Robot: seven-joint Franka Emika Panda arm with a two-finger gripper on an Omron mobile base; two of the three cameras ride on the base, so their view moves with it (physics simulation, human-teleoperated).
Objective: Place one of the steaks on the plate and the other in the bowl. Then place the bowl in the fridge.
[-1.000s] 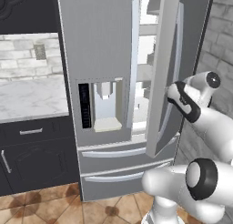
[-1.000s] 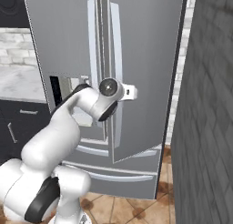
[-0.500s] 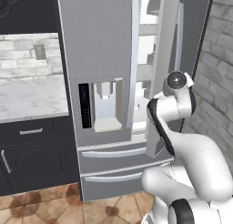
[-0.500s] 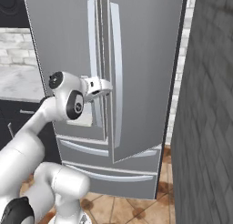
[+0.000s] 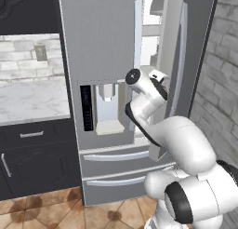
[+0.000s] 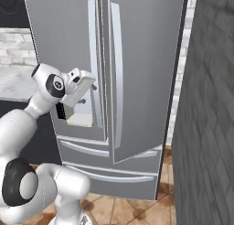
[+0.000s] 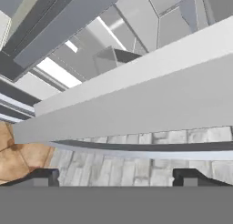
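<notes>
The gripper [image 7: 116, 177] is spread wide and holds nothing, right by the fridge [image 5: 104, 51] whose right door [image 6: 141, 73] stands partly open, and that big door looks heavy and stiff, so its open edge seems the best place to push it wider from inside.

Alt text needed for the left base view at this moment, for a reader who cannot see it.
A white robot arm reaches up to a tall grey fridge, its open gripper at the gap where the right door stands ajar, showing white interior shelves. The left door with its dispenser panel is shut; dark cabinets and a marble counter lie to the left.
</notes>
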